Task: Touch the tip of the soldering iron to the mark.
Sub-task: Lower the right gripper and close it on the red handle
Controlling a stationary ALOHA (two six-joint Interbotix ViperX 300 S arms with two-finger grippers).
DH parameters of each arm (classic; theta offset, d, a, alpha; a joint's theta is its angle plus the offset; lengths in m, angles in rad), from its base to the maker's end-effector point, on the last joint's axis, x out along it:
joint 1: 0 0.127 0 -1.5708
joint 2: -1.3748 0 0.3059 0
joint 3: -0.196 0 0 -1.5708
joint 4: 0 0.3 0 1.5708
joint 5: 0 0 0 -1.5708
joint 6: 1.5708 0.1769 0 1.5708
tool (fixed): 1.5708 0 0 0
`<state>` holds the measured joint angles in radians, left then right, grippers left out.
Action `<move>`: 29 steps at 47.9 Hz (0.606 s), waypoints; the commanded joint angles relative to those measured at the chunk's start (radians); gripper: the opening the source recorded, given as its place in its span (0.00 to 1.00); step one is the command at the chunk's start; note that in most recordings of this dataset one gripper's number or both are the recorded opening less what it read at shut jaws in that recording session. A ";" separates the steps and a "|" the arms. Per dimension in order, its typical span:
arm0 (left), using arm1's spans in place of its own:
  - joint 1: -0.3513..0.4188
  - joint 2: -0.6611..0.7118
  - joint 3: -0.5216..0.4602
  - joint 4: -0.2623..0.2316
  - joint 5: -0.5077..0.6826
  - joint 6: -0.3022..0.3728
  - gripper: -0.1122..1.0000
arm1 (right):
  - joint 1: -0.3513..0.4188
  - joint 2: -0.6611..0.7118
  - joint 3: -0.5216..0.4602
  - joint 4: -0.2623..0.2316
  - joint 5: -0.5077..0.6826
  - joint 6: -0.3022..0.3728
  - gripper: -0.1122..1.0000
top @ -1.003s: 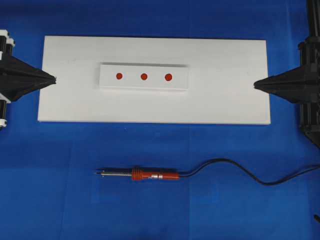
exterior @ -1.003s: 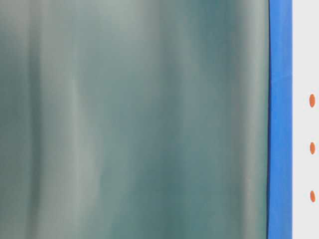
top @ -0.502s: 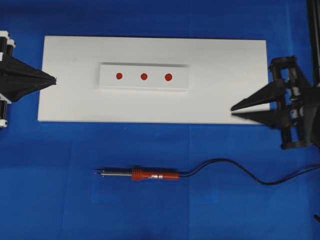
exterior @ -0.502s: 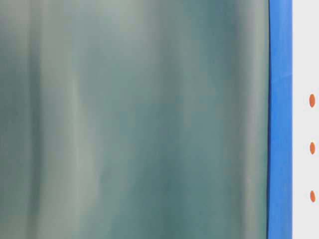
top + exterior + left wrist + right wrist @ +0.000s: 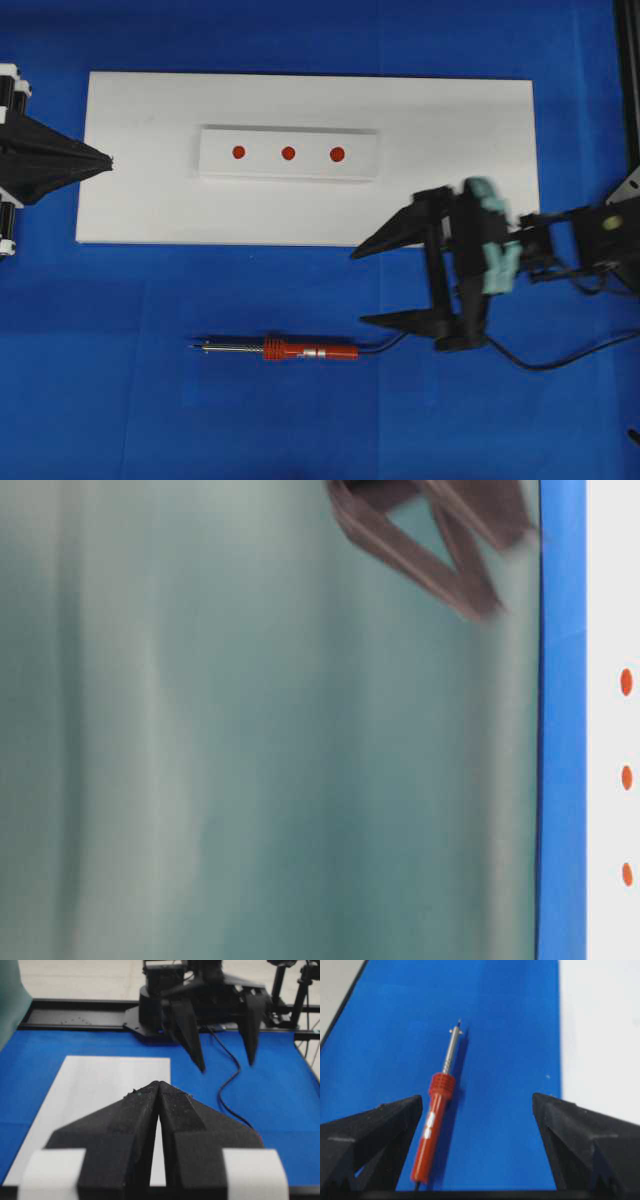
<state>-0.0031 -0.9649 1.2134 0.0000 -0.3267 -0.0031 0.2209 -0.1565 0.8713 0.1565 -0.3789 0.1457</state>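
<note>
Since a second ago the right gripper point(image 5: 365, 285) has swung in from the table's right edge toward the middle and spread its fingers from a closed point to wide apart; nothing is between them. It now hovers at about 3 o'clock from the soldering iron point(image 5: 285, 350), one finger point(image 5: 390, 233) over the lower edge of the white board point(image 5: 450, 130), the other point(image 5: 400, 321) just above the black cord point(image 5: 560, 360). In the right wrist view the iron point(image 5: 436, 1115) lies between the spread fingers, nearer the left one.

The soldering iron lies flat on the blue cloth point(image 5: 150, 400), at 6 o'clock from the board, its tip pointing to 9 o'clock and its red-orange handle to 3 o'clock, the cord trailing right. Three red marks point(image 5: 288, 153) sit in a row on the raised white block point(image 5: 289, 153) on the board.

At the board's left edge the left gripper point(image 5: 108, 160) rests with its fingers pressed together, empty.
</note>
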 commanded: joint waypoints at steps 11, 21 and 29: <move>0.000 0.000 0.000 0.002 -0.015 -0.002 0.10 | 0.058 0.215 -0.123 0.115 -0.110 -0.002 0.87; 0.003 0.000 0.003 0.002 -0.017 -0.002 0.10 | 0.110 0.344 -0.160 0.233 -0.206 -0.003 0.87; 0.005 0.000 0.005 0.002 -0.018 -0.002 0.10 | 0.144 0.437 -0.206 0.302 -0.252 -0.003 0.87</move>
<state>-0.0015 -0.9679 1.2272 0.0000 -0.3329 -0.0046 0.3513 0.2684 0.7010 0.4341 -0.6059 0.1442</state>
